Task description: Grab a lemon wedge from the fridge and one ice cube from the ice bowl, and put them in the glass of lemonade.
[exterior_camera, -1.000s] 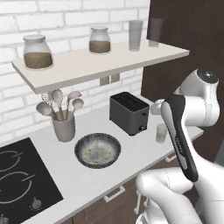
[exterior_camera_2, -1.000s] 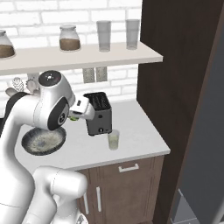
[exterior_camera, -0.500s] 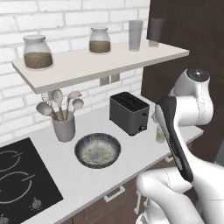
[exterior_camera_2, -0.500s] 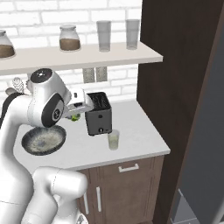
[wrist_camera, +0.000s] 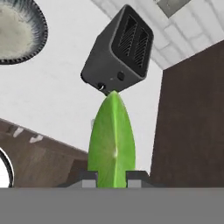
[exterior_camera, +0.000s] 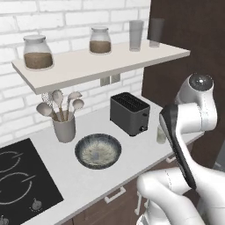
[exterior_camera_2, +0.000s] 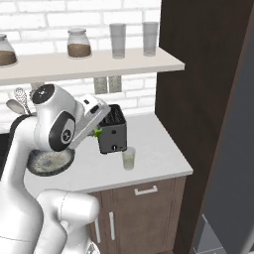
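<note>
**Operator:** Jaw status first. In the hand view, my gripper (wrist_camera: 112, 178) is clenched on the bright yellowish-green lemon wedge (wrist_camera: 112, 140). The two dark fingertips (wrist_camera: 87, 178) press its lower flanks at bottom centre of the frame. The wedge's long axis runs straight up the frame, away from the jaws, with its point toward the black two-slot toaster (wrist_camera: 119, 51).

**Supervisor:** Where does the target lie from the jaws?

**Operator:** In the right base view, the gripper (exterior_camera_2: 97, 130) sits left of centre, just beside the toaster (exterior_camera_2: 113, 130), with a green sliver of the wedge (exterior_camera_2: 97, 132) showing under it. The small clear tumbler of pale yellow-green lemonade (exterior_camera_2: 128, 158) stands lower right of the jaws, near the toaster's front corner and apart from it. I judge the coming move to be a short carry rightward and toward the counter edge, then a descent over the rim. In the left base view the tumbler (exterior_camera: 161, 134) is partly hidden behind my forearm.

**Supervisor:** And the ice?

**Operator:** The round shallow bowl with a dark grey-blue rim (exterior_camera: 98, 150) lies left of the toaster in the left base view, with a small pale ice cube (exterior_camera: 96, 155) inside. That step is not yet done.

**Supervisor:** Change against the previous frames?

**Operator:** The forearm has shifted slightly right in the right base view, and the gripper now sits further right, against the toaster. The grip has not changed. Counter objects hold their positions.
</note>
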